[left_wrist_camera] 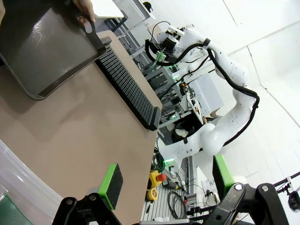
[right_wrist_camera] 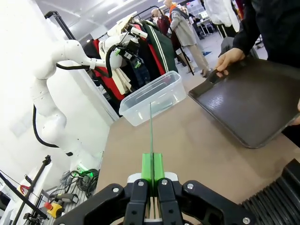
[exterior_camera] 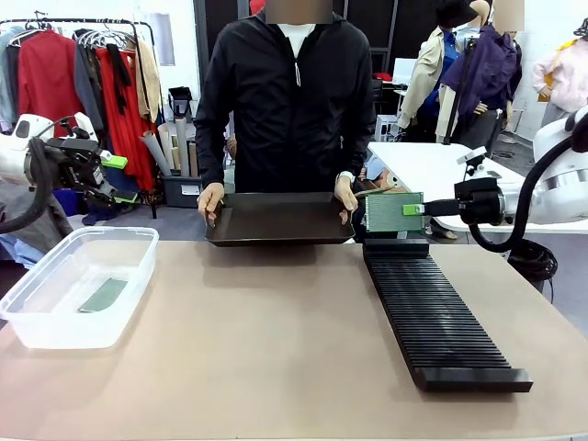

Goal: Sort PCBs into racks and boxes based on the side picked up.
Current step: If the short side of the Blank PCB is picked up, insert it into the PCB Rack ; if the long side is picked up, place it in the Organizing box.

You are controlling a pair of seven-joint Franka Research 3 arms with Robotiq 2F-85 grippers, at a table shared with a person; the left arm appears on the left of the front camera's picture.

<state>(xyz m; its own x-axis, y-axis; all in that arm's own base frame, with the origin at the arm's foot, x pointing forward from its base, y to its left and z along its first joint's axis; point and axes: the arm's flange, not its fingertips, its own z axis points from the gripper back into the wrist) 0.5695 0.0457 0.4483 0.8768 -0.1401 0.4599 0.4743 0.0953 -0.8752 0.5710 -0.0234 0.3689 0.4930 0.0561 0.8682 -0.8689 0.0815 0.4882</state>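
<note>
My right gripper [exterior_camera: 415,209] is shut on a green PCB [exterior_camera: 392,212], held upright above the far end of the long black slotted rack [exterior_camera: 434,309]. In the right wrist view the PCB [right_wrist_camera: 151,131] shows edge-on between the green pads [right_wrist_camera: 153,167]. Another PCB [exterior_camera: 102,295] lies flat inside the clear plastic box [exterior_camera: 37,323] at the left. My left gripper [exterior_camera: 118,166] hangs open and empty above and behind the box; in its own view the left gripper [left_wrist_camera: 166,180] has its fingers wide apart over the table edge, with a PCB corner [left_wrist_camera: 10,212] at the bottom left.
A person at the far side holds a shallow black tray [exterior_camera: 280,220] by both ends, tilted toward me. The tray [right_wrist_camera: 255,101] and one hand [right_wrist_camera: 228,58] also show in the right wrist view. Bare table surface [exterior_camera: 257,331] lies between box and rack.
</note>
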